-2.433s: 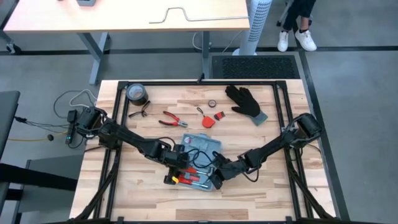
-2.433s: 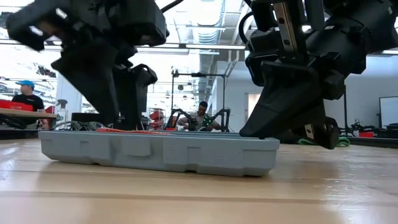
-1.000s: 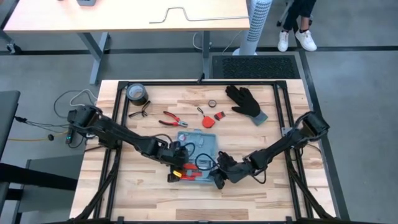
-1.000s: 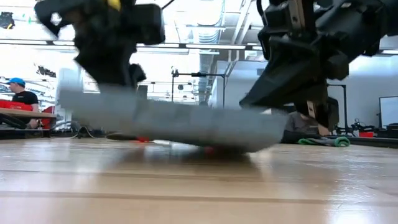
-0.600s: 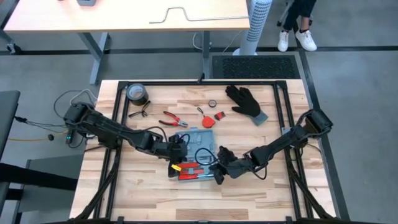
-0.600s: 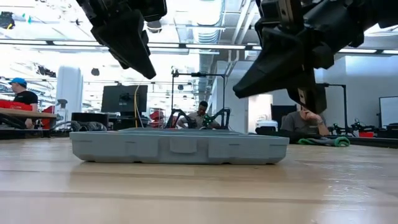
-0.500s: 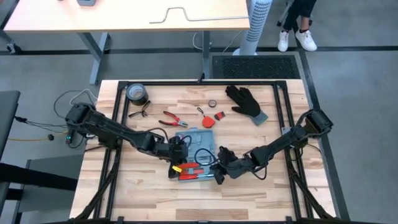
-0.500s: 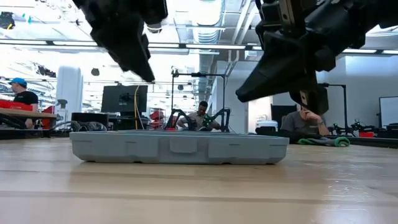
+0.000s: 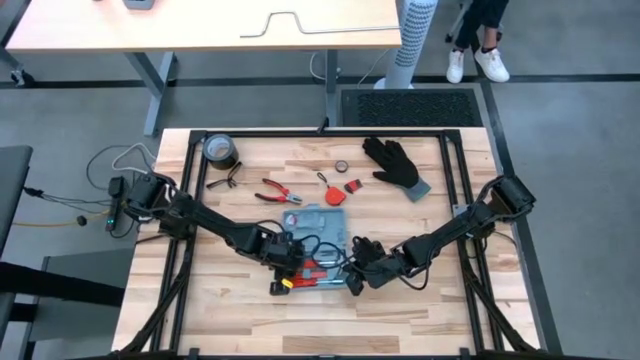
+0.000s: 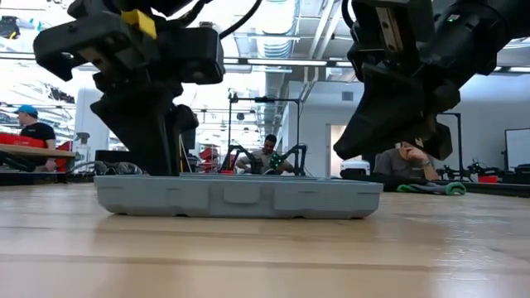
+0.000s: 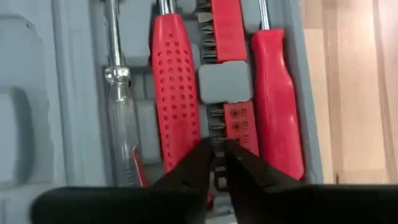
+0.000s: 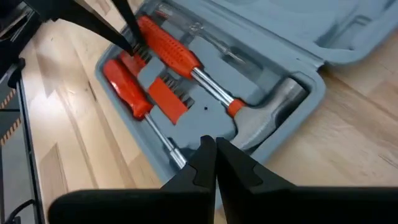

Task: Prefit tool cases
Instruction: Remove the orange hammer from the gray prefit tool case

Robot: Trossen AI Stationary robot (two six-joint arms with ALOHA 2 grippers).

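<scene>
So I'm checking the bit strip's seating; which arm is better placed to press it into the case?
Probably the left. Its hand is down over the red bit strip in the tool case; the right hand hovers over the hammer end.

A glove [image 9: 396,165] lay on the surface [image 9: 460,300]; left of it lay red pliers [image 9: 277,194], farther left a tape roll [image 9: 220,151].

The open tool case [image 9: 318,250] lies at the table's [image 9: 240,310] centre in the high view. Left gripper [image 9: 290,268] sits over its lower left, right gripper [image 9: 352,272] at its lower right. Glove [image 9: 395,165] upper right, tape roll [image 9: 219,151] upper left.
</scene>
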